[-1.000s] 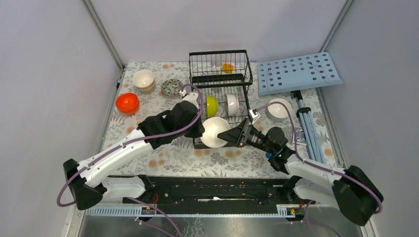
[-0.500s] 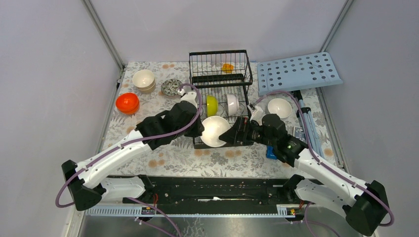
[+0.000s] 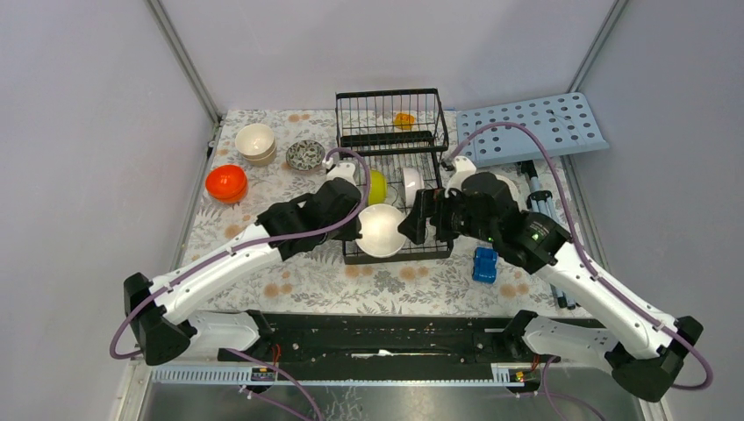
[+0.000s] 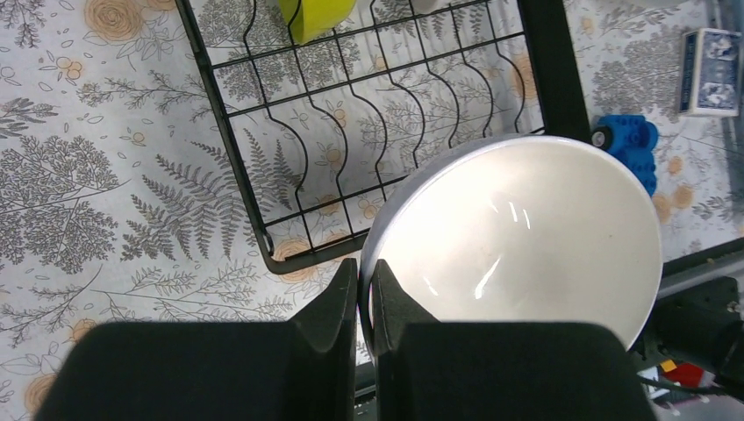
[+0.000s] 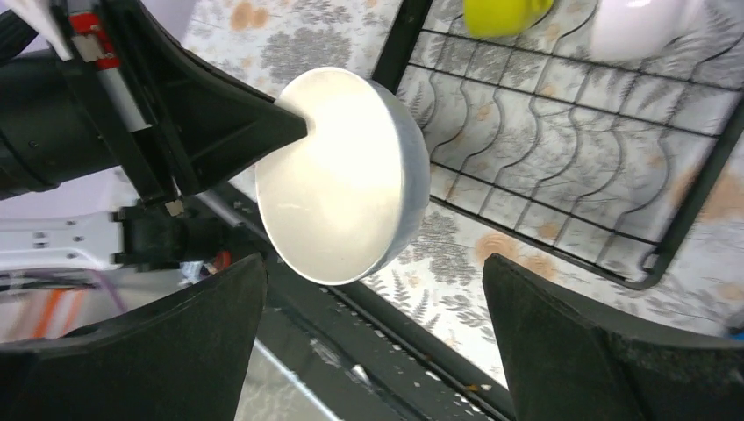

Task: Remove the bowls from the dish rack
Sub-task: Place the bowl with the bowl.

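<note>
Grip check, top camera first. The left gripper was pinching the big bowl by its rim, with the bowl tipped up on edge at the near side of the rack. The right gripper sat just on the other side of that bowl, facing it. I couldn't tell from up there how its fingers stood. Just beyond the left gripper, in the rack, stood a green bowl and a small white bowl. Well off to its left, on the table, were an orange bowl, the cream bowls and a patterned bowl. A blue block lay near the right arm.

Left wrist cam: the left gripper had its fingers pressed nearly together on the big bowl's rim. The bowl's inside faced the camera, over the rack's near corner. The green bowl stood ahead of the fingers, and the block lay beside the bowl's far edge.

Right wrist cam: the right gripper was spread wide, with the big bowl just ahead of the gap. I couldn't tell if it touched either finger. The left gripper was clamped on the rim at the bowl's far side. Further ahead in the rack were the green bowl and the small white bowl.
</note>
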`<state>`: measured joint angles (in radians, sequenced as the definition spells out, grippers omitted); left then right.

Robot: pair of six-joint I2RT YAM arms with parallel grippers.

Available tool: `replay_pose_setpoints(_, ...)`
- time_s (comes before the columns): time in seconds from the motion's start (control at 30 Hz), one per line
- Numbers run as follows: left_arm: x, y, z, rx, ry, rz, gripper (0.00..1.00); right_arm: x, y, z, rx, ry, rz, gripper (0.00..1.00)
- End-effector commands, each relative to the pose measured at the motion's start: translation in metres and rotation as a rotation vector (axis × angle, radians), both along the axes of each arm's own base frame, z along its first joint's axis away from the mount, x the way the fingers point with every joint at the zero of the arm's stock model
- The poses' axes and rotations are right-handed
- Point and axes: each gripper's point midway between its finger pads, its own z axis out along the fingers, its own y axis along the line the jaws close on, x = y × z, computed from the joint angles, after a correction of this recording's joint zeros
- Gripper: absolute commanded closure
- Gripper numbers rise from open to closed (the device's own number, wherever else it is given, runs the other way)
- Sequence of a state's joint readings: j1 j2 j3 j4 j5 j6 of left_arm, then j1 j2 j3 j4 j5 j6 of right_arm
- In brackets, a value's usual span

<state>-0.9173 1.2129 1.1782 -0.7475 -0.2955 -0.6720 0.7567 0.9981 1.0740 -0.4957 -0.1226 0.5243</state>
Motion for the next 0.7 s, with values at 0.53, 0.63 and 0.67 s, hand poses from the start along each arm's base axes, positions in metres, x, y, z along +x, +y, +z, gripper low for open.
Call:
replay_pose_setpoints(0.53, 0.015, -0.013, 0.02, -0.088, -0.065, 0.032, 1.0, 0.03, 0.011, -0.021, -0.543, -0.225, -0.139, 0.49)
replay_pose_setpoints(0.63, 0.014, -0.011, 0.018, -0.085, -0.065, 0.034, 1.0, 0.032, 0.014, -0.026, -0.546, -0.222, -0.139, 0.54)
replay_pose_setpoints(0.67, 0.013, -0.01, 0.017, -0.083, -0.063, 0.035, 1.0, 0.032, 0.015, -0.027, -0.55, -0.219, -0.14, 0.55)
